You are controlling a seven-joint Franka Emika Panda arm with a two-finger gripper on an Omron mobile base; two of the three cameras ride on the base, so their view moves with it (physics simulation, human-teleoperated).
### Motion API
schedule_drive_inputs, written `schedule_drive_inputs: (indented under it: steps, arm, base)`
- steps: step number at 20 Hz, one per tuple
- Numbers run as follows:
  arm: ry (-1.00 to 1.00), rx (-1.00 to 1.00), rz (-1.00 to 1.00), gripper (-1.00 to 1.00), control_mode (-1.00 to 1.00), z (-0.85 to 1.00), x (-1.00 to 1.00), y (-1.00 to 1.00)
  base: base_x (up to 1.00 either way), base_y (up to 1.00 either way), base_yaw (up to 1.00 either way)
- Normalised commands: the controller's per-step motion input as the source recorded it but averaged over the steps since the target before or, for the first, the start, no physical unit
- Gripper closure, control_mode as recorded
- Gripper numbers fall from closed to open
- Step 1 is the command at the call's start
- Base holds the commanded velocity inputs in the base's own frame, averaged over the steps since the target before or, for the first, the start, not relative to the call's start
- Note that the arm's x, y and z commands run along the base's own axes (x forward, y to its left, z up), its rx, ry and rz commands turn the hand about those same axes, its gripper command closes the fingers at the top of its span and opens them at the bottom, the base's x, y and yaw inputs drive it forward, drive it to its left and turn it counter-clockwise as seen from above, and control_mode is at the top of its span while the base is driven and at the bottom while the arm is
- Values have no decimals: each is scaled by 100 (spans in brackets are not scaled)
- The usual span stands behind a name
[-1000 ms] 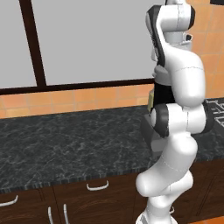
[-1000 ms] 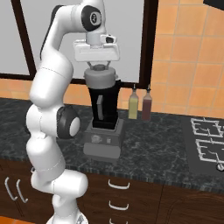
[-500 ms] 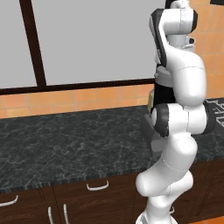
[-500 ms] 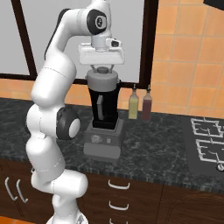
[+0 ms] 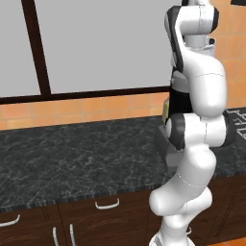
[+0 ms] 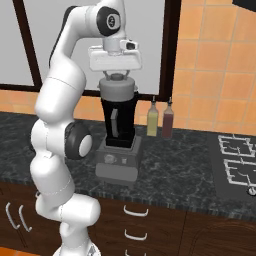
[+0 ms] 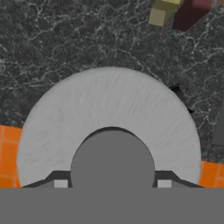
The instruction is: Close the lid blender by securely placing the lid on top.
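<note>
The blender (image 6: 118, 142) stands upright on the speckled dark stone counter (image 6: 175, 165): a tall near-black jar, long axis vertical, on a boxy grey base. The matte light grey, disc-shaped lid (image 6: 117, 89) sits level on the jar's mouth, its knob clasped by the gripper (image 6: 117, 76) directly above.

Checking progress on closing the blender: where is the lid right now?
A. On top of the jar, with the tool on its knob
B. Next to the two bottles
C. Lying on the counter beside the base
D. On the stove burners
A: in the right base view the lid sits on the blender jar's mouth, with the tool around its top knob.
</note>
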Motion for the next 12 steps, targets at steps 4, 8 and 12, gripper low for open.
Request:
schedule_drive_inputs:
  steps: [4, 8, 12]
  arm:
    - [1, -4, 0, 100, -100, 10, 0, -11]
    - [0, -8, 0, 100, -100, -23, -9, -22]
    - [0, 0, 0, 100, -100, -12, -18, 4]
  base:
    - [0, 0, 0]
    - [0, 0, 0]
    - [0, 0, 0]
